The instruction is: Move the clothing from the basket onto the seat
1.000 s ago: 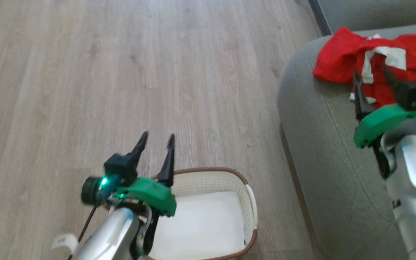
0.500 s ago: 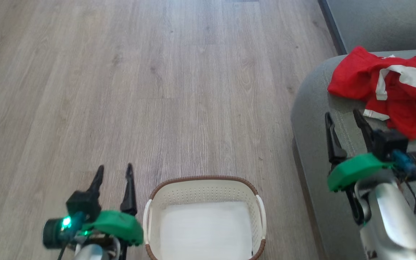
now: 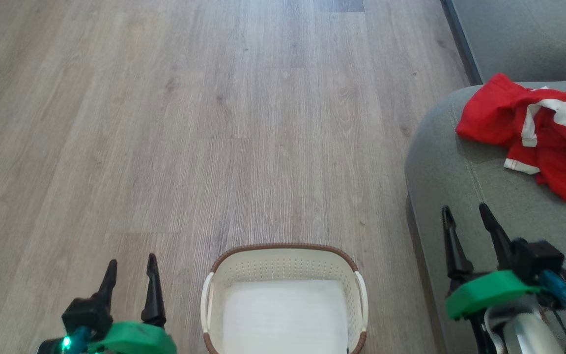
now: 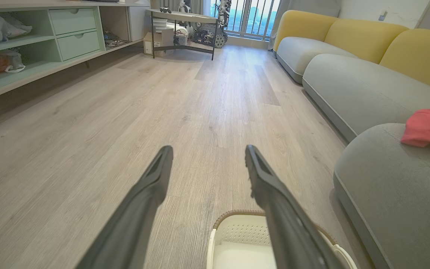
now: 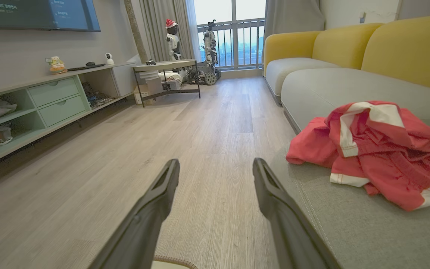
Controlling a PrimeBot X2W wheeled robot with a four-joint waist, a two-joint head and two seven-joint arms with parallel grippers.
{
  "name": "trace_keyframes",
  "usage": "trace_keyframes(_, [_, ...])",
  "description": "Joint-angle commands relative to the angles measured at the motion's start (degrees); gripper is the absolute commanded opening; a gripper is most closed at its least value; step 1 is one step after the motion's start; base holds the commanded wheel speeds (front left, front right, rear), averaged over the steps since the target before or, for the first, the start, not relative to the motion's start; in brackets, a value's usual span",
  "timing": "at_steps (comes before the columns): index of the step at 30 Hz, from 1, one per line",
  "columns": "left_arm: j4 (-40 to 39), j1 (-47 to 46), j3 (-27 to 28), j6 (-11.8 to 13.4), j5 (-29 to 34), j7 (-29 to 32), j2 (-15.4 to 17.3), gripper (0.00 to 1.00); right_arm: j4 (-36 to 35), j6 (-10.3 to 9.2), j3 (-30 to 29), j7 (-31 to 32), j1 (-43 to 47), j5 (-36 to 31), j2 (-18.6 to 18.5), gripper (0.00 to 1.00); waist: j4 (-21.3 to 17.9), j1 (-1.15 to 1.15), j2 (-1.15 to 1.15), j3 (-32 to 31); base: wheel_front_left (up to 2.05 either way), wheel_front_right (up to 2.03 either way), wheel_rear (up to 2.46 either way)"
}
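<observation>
Both claws gape empty. The right claw (image 3: 464,209) has drawn back from the bright red white-striped clothing (image 3: 533,132), which lies heaped on the grey-green upholstered seat (image 3: 460,162); the cream perforated plastic basket (image 3: 283,247) beside the left claw (image 3: 132,260) looks bare, so the move is still to be done.

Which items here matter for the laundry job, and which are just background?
Job:
- bright red crumpled sports clothing with white stripes, lying on the seat
- small cream perforated plastic basket with brown rim, visible part empty
- large grey-green fabric sofa seat

Background:
- pale wood-plank floor
- mint-green drawer-and-shelf unit
- dark-framed low table
- yellow sofa back cushions
- dark wall-mounted television
</observation>
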Motion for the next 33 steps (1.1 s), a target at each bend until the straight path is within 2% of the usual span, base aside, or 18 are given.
trace_keyframes(1, [-2.29,-1.38,3.08,-0.43,0.43,-0.56,0.29,1.0,-3.07,-0.02,1.26,-0.53,-0.64,1.21,0.21,1.0,0.17,0.0,0.0,0.0,0.0,0.0,0.0])
trace_keyframes(14, [-3.29,1.41,5.29,-2.32,1.75,-0.56,-0.98,1.0,-7.41,-0.02,1.67,-0.15,3.81,0.52,0.22,1.0,0.09,0.0,0.0,0.19,0.0,0.0,0.0])
trace_keyframes(33, [-2.34,1.27,5.22,-3.19,3.05,-0.56,-1.42,1.0,-7.05,-0.02,1.59,0.08,4.37,0.83,0.22,1.0,0.05,0.0,0.0,0.13,0.0,0.0,0.0])
